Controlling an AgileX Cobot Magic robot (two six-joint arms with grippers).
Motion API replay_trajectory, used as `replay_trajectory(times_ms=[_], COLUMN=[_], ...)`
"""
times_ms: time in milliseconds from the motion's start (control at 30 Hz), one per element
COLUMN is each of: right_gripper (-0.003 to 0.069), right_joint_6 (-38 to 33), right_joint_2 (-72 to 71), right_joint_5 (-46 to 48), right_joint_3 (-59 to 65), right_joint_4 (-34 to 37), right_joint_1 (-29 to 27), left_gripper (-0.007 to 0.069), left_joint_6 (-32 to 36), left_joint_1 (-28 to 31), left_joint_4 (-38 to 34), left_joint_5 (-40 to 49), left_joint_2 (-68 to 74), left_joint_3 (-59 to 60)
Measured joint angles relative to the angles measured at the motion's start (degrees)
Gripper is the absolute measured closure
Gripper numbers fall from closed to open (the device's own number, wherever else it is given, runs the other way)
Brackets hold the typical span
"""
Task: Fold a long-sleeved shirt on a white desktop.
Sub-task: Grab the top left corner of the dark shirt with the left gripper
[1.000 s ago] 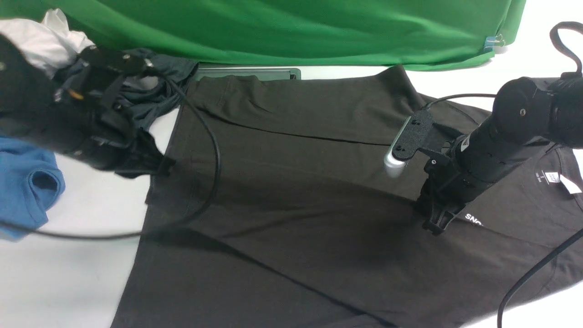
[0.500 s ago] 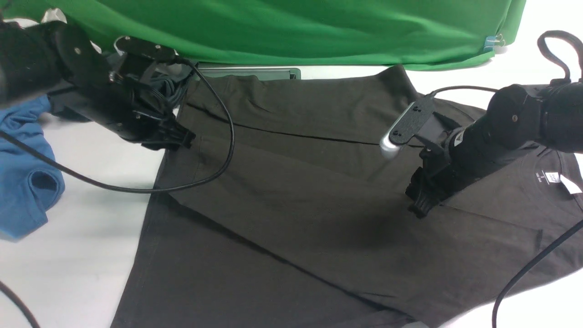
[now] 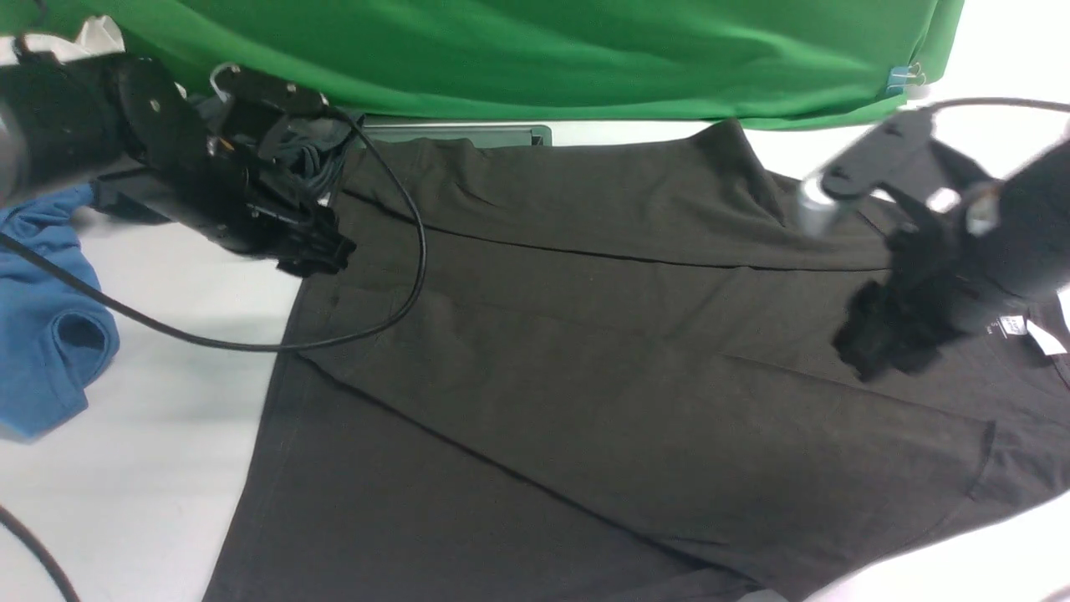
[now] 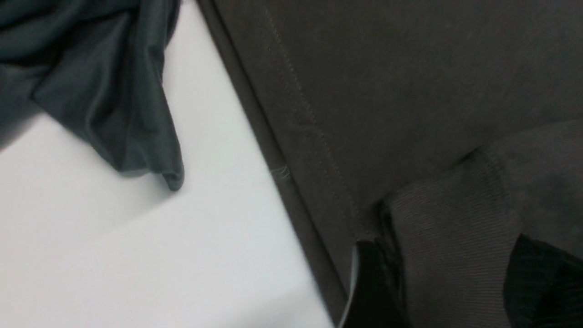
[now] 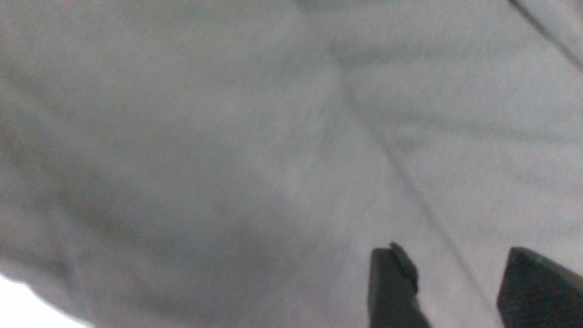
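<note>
The brownish-black long-sleeved shirt (image 3: 585,401) lies spread over the white desktop (image 3: 125,468), with one sleeve folded slantwise across its body. My left gripper (image 3: 322,255) sits low at the shirt's left edge. In the left wrist view this gripper (image 4: 448,278) stands open, and the ribbed sleeve cuff (image 4: 446,218) lies loose between its fingers. My right gripper (image 3: 869,351), blurred, hangs above the chest area near the white neck label (image 3: 1045,339). It is open (image 5: 460,282) with nothing between its fingers, and only shirt cloth below.
A dark grey-teal garment (image 3: 309,159) lies at the back left, close to the shirt's edge (image 4: 91,82). A blue garment (image 3: 42,334) sits at the far left. The green backdrop (image 3: 535,50) hangs behind the silver-framed slot (image 3: 456,134). The left arm's cable (image 3: 401,284) drapes over the shirt.
Both grippers were nearly closed earlier, then opened. The right gripper has since risen and swung to the right. The left arm barely moved in the last half second.
</note>
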Motion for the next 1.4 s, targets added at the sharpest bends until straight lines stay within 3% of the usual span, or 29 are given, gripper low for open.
replay_trajectory(times_ms=[133,267,367,467,533,567,600,767,900,1100,1400], right_gripper=[0.0446,0.0481,0.0483,0.0482,0.0482,0.0482,0.0481,0.0476,0.0472,0.0472,0.0463], right_joint_6=[-0.05,-0.73,-1.39,-1.85,-2.41,-2.41,-2.75,-2.98,-2.98,-3.03,-3.03], right_joint_2=[-11.08,-19.38,-24.44,-27.57,-28.28,-28.28,-28.23,-27.34,-27.08,-27.08,-27.08], right_joint_5=[1.87,0.58,-2.67,-5.0,-5.48,-5.54,-5.61,-5.8,-6.27,-6.51,-6.71], right_joint_3=[4.35,4.83,4.83,4.83,4.83,4.83,4.83,4.83,4.85,4.85,4.85], right_joint_4=[0.01,0.09,0.09,0.09,0.09,0.09,0.09,0.09,0.09,0.09,0.09], right_joint_1=[3.66,5.98,6.27,6.33,6.33,6.33,6.33,6.33,6.33,6.33,6.33], left_gripper=[0.0531,0.0602,0.0601,0.0575,0.052,0.0514,0.0461,0.0291,0.022,0.0231,0.0375], left_joint_6=[9.84,16.12,19.18,26.59,34.17,34.71,37.93,44.67,50.6,51.8,52.24], left_joint_1=[-1.57,-1.99,-1.99,-1.99,-2.19,-2.19,-2.34,-2.46,-2.46,-2.59,-4.0], left_joint_4=[-0.96,-1.34,0.66,2.26,3.11,3.13,4.35,5.63,5.83,6.16,9.04], left_joint_5=[0.2,0.27,0.25,0.51,0.79,0.71,0.32,-1.93,-3.26,-9.19,-18.91], left_joint_2=[-2.2,0.06,5.06,10.39,14.04,14.62,16.71,21.05,23.65,25.92,28.7], left_joint_3=[-1.65,-6.59,-11.99,-16.58,-19.6,-19.81,-21.45,-23.97,-24.04,-24.09,-24.2])
